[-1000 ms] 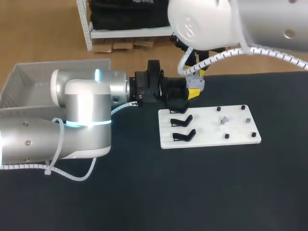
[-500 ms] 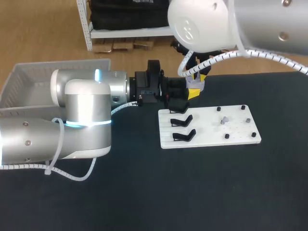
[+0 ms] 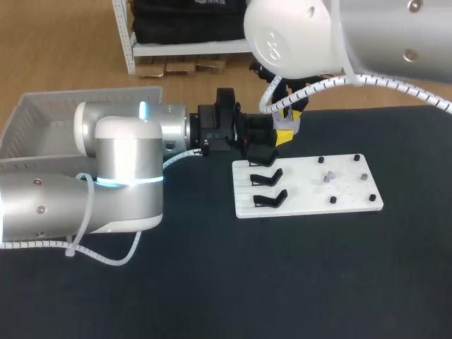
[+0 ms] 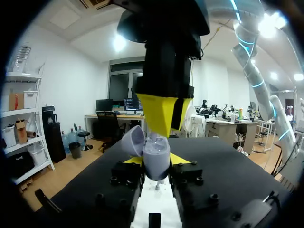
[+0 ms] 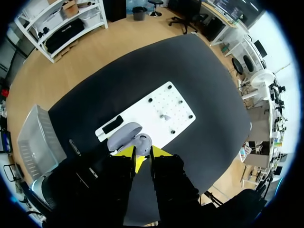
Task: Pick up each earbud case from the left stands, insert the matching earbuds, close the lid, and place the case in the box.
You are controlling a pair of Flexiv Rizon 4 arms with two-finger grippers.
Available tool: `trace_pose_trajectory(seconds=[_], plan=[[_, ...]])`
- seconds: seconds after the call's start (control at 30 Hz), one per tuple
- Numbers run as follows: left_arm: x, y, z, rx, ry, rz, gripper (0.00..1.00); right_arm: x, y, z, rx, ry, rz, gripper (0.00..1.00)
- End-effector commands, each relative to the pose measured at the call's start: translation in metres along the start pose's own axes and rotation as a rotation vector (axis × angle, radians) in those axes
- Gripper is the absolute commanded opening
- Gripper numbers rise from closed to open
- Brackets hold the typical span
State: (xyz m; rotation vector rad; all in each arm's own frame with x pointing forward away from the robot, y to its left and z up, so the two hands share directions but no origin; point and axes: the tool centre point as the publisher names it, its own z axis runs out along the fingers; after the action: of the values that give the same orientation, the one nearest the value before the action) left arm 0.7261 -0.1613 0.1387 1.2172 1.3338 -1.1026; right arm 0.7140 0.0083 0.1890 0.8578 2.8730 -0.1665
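My left gripper holds a lavender earbud case by its sides above the far left corner of the white board. The case's lid stands open. My right gripper points straight down into the case's mouth, its yellow tips close together on a small pale earbud. Another grey earbud stands on the board among black pegs.
Black stands line the board's left edge. A white basket sits off the table's far left corner. The dark table top spreads in front of the board.
The right arm has sunk slightly over the case. The left arm and the case have kept still.
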Motion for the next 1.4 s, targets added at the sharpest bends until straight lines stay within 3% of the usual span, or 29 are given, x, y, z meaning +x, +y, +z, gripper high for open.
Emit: trace_pose_trajectory(seconds=[0.03,0.43,0.5,0.53,0.8,0.93,0.97,1.0,1.03,1.17,1.4], plan=[[0.001,-0.001,0.000,-0.005,-0.008,0.004,0.00,-0.001,0.001,0.002,0.005,0.003,0.002,0.00],[0.001,-0.001,0.000,-0.005,-0.008,0.004,0.00,0.001,0.003,0.009,0.023,0.006,-0.007,0.00],[0.001,-0.001,0.000,-0.005,-0.008,0.004,0.00,0.002,0.003,0.008,0.022,0.004,-0.009,0.24],[0.001,-0.001,0.000,-0.005,-0.008,0.004,0.00,0.002,0.002,0.007,0.021,0.001,-0.012,0.29],[0.001,-0.001,0.000,-0.005,-0.008,0.004,0.00,0.009,-0.004,-0.004,-0.033,-0.015,-0.049,0.42],[0.001,-0.001,0.000,-0.005,-0.008,0.004,0.00,0.014,-0.019,-0.015,-0.141,0.000,-0.076,0.45],[0.001,-0.001,0.000,-0.005,-0.008,0.004,0.00,0.016,-0.024,-0.018,-0.173,-0.001,-0.088,0.55],[0.001,-0.001,0.000,-0.005,-0.008,0.004,0.00,0.018,-0.028,-0.020,-0.200,-0.014,-0.101,0.90],[0.001,-0.001,0.000,-0.005,-0.008,0.004,0.00,0.020,-0.033,-0.022,-0.228,-0.026,-0.110,1.00],[0.001,-0.001,0.000,-0.005,-0.008,0.004,0.00,0.027,-0.051,-0.026,-0.326,-0.085,-0.163,1.00],[0.001,-0.001,0.000,-0.005,-0.008,0.004,0.00,0.037,-0.070,-0.017,-0.402,-0.150,-0.192,1.00]])
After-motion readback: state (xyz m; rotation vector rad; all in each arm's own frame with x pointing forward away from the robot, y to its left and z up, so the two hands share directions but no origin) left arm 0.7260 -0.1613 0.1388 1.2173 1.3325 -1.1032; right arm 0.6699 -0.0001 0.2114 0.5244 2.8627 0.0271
